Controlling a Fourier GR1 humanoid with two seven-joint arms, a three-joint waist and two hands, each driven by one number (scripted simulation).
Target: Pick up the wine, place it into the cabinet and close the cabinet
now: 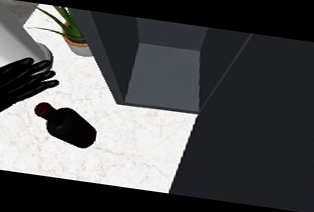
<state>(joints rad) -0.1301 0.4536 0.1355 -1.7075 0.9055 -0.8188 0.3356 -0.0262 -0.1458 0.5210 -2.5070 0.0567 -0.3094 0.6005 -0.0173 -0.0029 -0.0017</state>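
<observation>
The cabinet door (269, 124) fills the right side of the view, a broad dark panel swung open toward the camera. Next to it stands the cabinet (167, 64), its dark walls framing an open grey inside that faces the counter. The counter (132, 145) is pale and marbled, reaching from the cabinet's foot to the lower edge. At the upper left a large grey-white rounded object (5, 39) comes in from the corner; what it is cannot be told. Below it the left hand (16, 83) shows at the left edge, black, fingers straight and spread, holding nothing and just clear of the bottle. A potted plant (73, 33) with thin green leaves stands at the back beside the cabinet. The wine bottle (68, 125), dark and squat, stands upright on the counter in front of the cabinet, neck pointing up.
</observation>
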